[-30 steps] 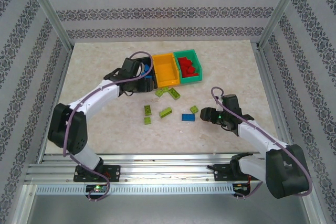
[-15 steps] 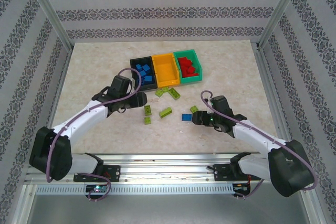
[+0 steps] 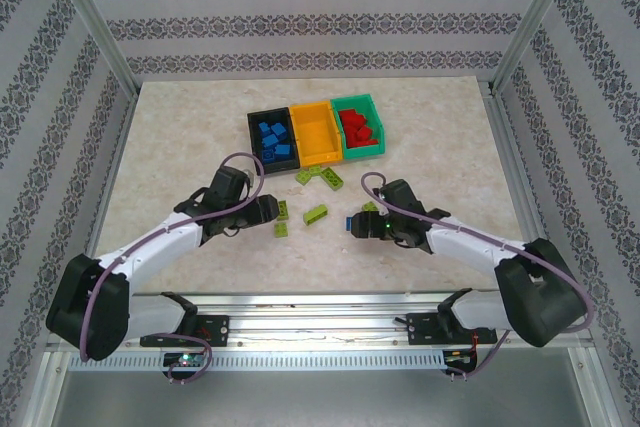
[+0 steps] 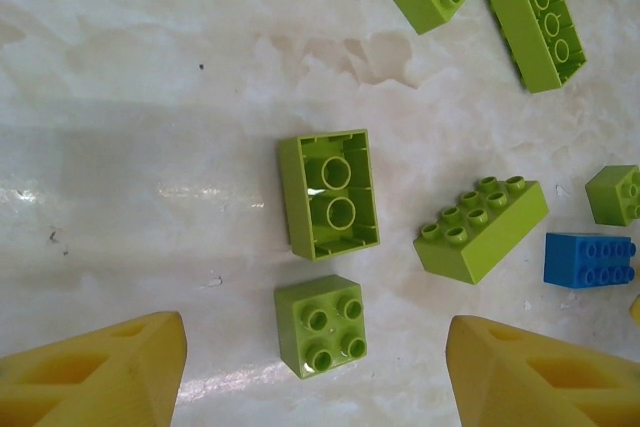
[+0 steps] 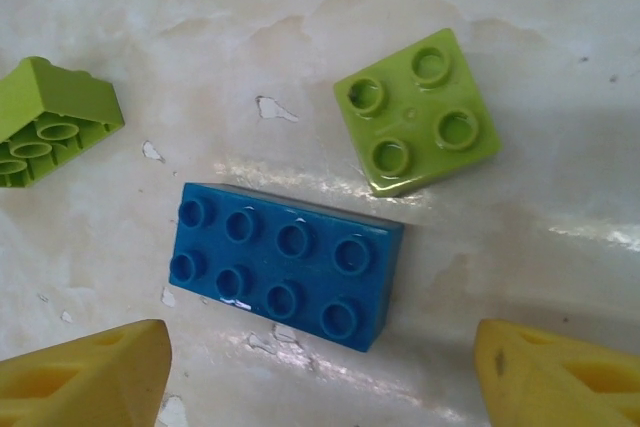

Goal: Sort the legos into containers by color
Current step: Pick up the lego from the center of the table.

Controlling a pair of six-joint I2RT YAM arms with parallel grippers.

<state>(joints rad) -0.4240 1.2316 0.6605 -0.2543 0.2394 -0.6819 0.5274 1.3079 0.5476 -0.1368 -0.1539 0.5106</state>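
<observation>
I am holding my left gripper (image 4: 315, 387) wide, the lime four-stud brick (image 4: 320, 325) lying between its fingers for pinching; my right gripper (image 5: 320, 372), open wider, is framing the blue eight-stud brick (image 5: 288, 277) just ahead.

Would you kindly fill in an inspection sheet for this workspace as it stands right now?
Surface: pale marbled table, stained and chipped in spots.
Job's things: black bin holds blue bricks; orange-yellow bin looks empty; teal bin holds red bricks; several lime bricks and one blue brick lie loose.
Clutter: nothing seen.
Grippers: left gripper open, aimed at a small lime brick; right gripper open at the blue brick.
Cables: a purple cable runs along each arm, looped near the wrist.
Surroundings: patterned walls, aluminium frame.
</observation>
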